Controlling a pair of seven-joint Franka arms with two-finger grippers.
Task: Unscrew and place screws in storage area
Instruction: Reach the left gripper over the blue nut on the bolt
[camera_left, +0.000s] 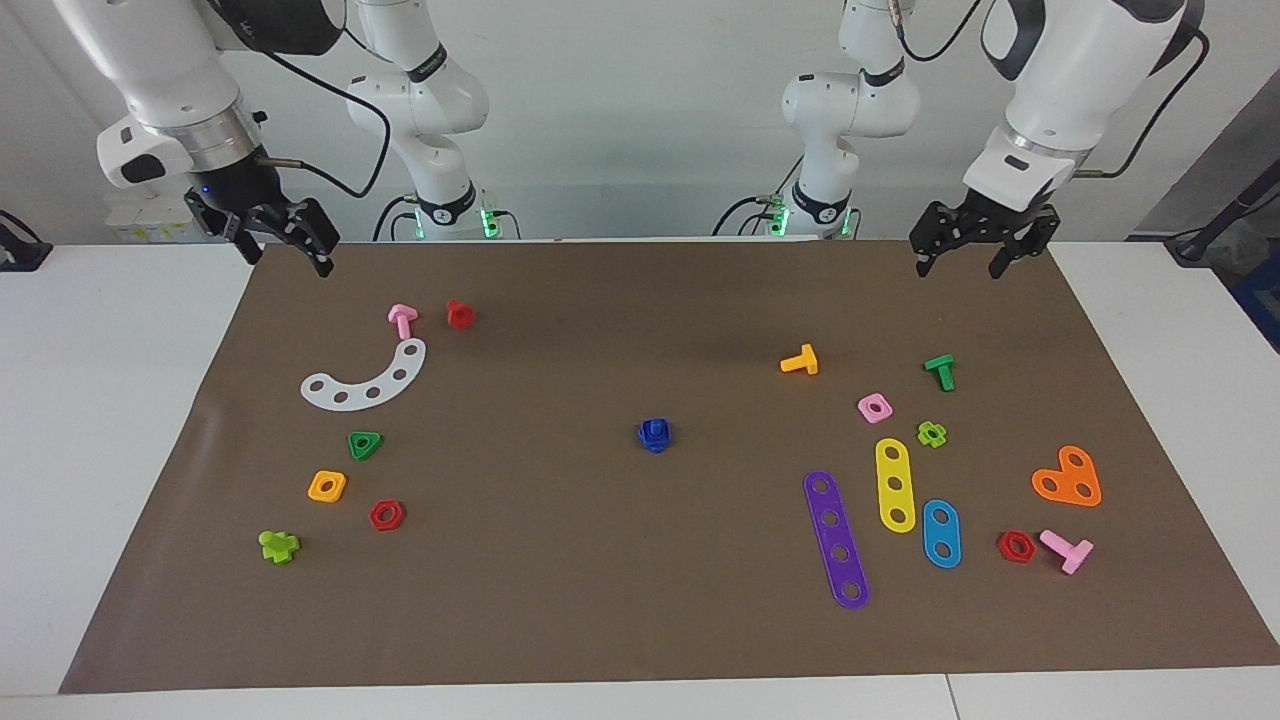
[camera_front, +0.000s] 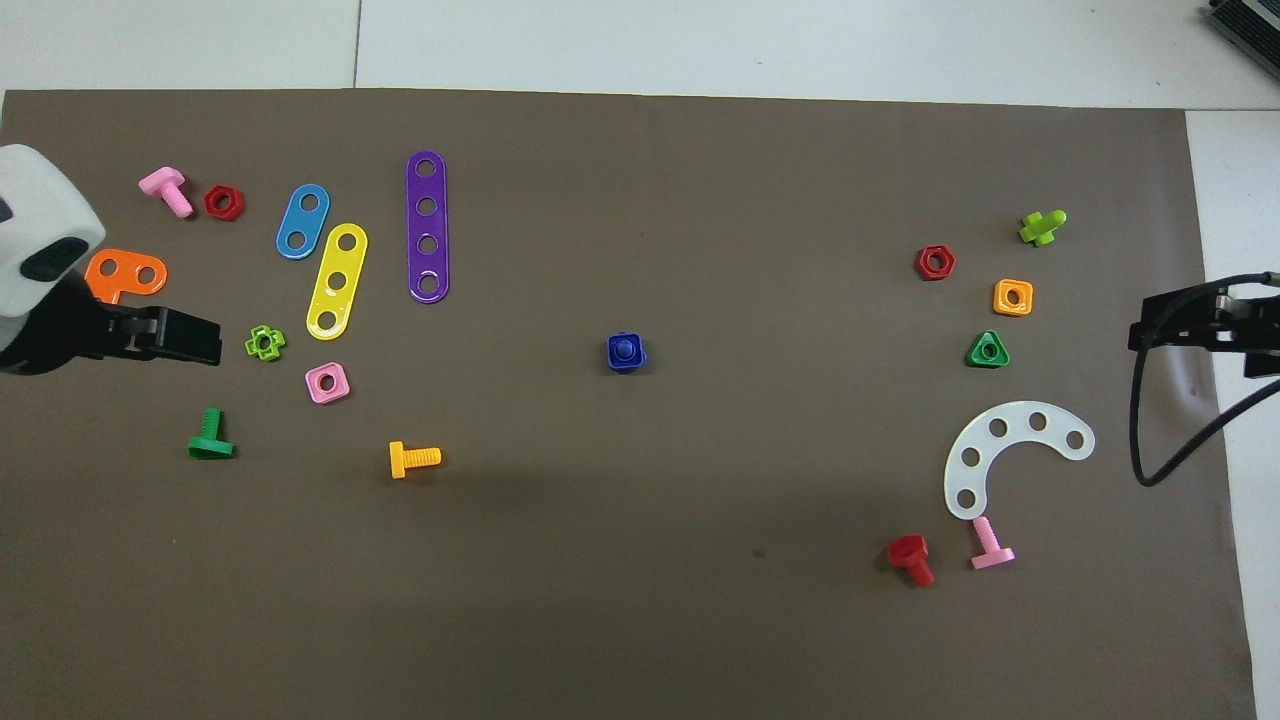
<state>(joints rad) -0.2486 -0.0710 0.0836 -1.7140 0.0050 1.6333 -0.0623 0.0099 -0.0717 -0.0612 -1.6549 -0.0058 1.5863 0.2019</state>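
Nothing is done yet. The blue screw (camera_left: 655, 434) sits in its blue nut in the middle of the table (camera_left: 620, 600). The left gripper (camera_left: 968, 255) and right gripper (camera_left: 283, 248) hang above it, jaws open, holding nothing.

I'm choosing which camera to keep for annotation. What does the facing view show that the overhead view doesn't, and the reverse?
Only the facing view shows both arms' bases and upper links, and both open grippers hanging clear above the mat: left gripper, right gripper.

Only the overhead view shows the grey box at its top corner.

Both show the brown mat and the dark blue screw at its middle, in its nut and untouched, with coloured parts at either end.
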